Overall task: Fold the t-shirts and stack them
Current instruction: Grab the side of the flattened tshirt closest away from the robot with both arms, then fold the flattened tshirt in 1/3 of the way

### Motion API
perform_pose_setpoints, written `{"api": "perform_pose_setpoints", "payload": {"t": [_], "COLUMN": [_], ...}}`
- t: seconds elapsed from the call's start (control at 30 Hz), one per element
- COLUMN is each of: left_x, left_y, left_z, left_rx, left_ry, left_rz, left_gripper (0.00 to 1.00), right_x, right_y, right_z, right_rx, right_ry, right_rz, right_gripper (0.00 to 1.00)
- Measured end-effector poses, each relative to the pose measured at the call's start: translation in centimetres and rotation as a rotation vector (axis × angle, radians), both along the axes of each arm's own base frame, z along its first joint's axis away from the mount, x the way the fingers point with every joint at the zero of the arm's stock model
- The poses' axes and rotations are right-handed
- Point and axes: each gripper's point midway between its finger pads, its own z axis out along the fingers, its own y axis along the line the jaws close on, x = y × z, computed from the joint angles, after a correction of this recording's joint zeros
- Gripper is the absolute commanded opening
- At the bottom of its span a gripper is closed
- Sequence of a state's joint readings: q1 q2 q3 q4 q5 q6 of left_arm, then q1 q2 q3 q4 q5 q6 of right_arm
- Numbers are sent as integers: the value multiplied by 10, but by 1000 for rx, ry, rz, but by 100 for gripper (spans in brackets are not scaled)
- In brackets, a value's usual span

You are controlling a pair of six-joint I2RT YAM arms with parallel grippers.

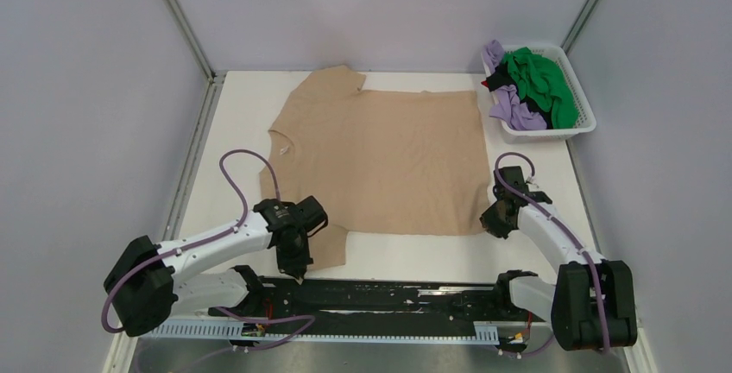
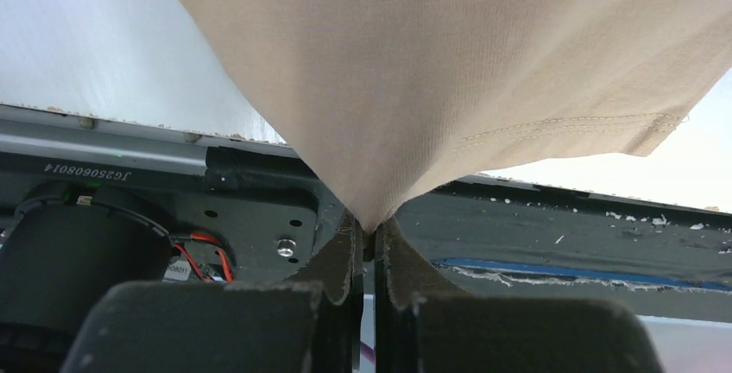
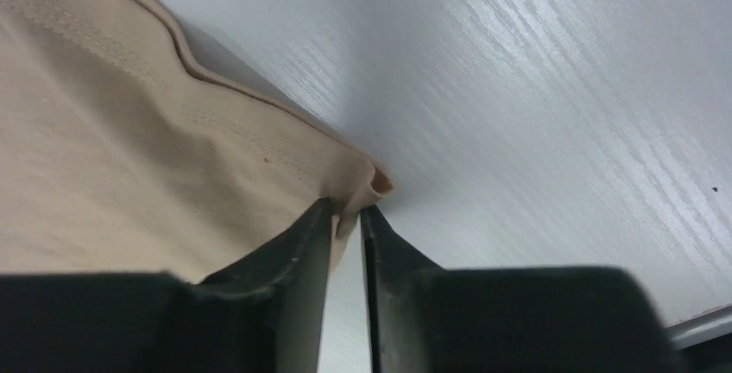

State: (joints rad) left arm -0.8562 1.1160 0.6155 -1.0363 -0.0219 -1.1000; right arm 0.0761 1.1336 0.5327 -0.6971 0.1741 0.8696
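The tan t-shirt (image 1: pixel 380 157) is found spread flat on the white table (image 1: pixel 414 248), with its collar to the left and its hem to the right. The left gripper (image 1: pixel 295 265) is located at the near-left sleeve. Its jaws are seen closed tight on a pinch of the tan cloth, which is drawn into a point between them. The right gripper (image 1: pixel 499 222) is located at the near-right hem corner. Its jaws are set narrow, with the folded corner of the hem caught between the fingertips. The rest of that corner is seen lying on the table. A white lattice basket (image 1: pixel 552 134) is noted at the far right. A green t-shirt (image 1: pixel 539 79), a lilac t-shirt (image 1: pixel 516 110) and a black t-shirt (image 1: pixel 501 86) are heaped unfolded in it.
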Motion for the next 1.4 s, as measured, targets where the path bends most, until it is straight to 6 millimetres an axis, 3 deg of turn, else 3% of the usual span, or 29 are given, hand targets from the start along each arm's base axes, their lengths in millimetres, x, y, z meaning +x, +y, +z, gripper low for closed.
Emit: {"api": "perform_pose_setpoints", "payload": {"t": [0.17, 0.33, 0.53, 0.83, 1.4], "left_x": [-10, -18, -9, 78, 227], "left_y": [-1, -4, -13, -51, -56], "left_z": [1, 7, 10, 41, 77], "left_rx": [-8, -37, -68, -202, -251], "left_ry": [28, 33, 1, -189, -404], "left_rz": [4, -3, -24, -41, -11], "left_gripper": [0, 0, 0, 0, 0], "right_x": [2, -5, -3, 16, 73], "right_y": [-2, 0, 1, 8, 11], "right_z": [1, 7, 14, 27, 55], "right_rx": [-6, 9, 17, 31, 12], "right_ry": [-22, -36, -67, -86, -125], "right_rz": [-25, -28, -11, 67, 118], "right_gripper": [0, 0, 0, 0, 0]}}
